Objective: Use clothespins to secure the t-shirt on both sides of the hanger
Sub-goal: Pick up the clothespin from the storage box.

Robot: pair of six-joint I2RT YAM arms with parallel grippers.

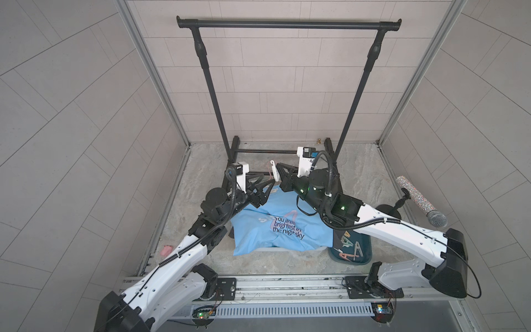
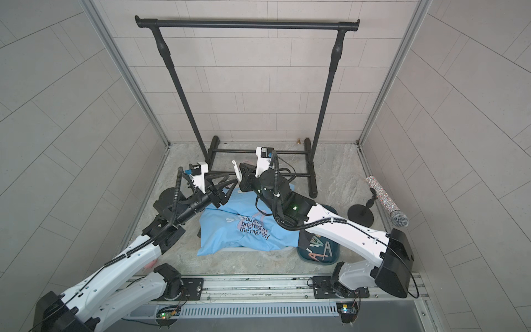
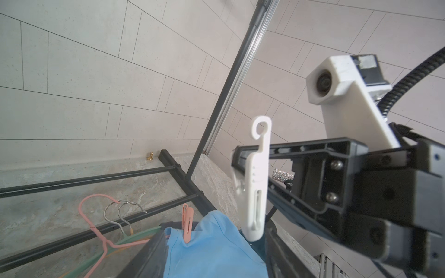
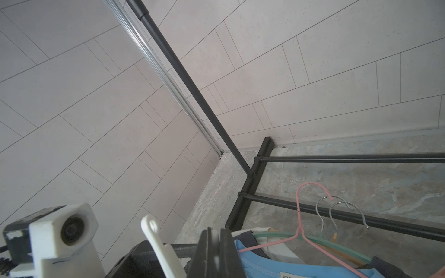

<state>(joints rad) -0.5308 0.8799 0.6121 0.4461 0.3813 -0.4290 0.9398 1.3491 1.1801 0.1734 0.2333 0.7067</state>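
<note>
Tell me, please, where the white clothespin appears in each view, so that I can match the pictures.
In a top view: white clothespin, near centre, just beyond the blue t-shirt.
In a top view: white clothespin, same spot, slightly left of centre.
Left wrist: crossing the right pincer at its tip.
Right wrist: between the left arm's camera housing and the shut fingers, at.
Shared landmark: black garment rack.

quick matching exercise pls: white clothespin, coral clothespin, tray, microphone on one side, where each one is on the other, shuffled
1 white clothespin
2 coral clothespin
3 tray
4 microphone

a on a black stand
b clipped to the blue t-shirt
c held in the fingers of the right gripper
d beside the t-shirt, holding spare clothespins

Pairs: 1-c, 2-b, 3-d, 4-a
</note>
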